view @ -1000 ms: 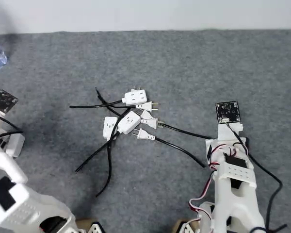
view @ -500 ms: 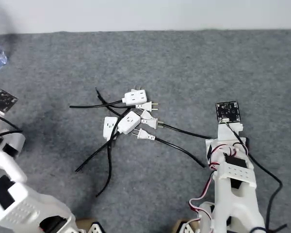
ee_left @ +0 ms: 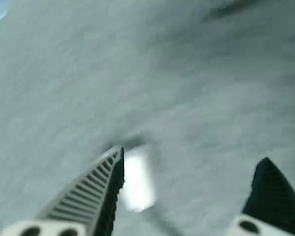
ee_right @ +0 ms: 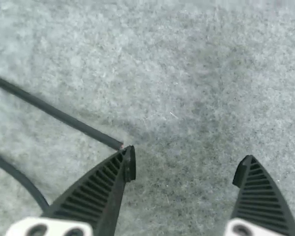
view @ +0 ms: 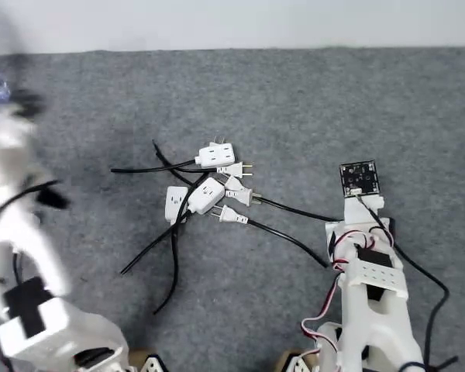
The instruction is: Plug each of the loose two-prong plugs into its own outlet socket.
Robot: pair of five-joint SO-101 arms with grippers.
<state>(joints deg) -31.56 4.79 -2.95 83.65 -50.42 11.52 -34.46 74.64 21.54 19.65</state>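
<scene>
Left pincer (ee_left: pixel 192 155) now farther forward.

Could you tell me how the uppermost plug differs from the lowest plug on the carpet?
The uppermost plug has prongs pointing right; the lowest plug has them pointing left, its black cable trailing right. The uppermost plug lies level beside an outlet block; the lowest plug slants. Both are white, two-pronged and unplugged.
</scene>
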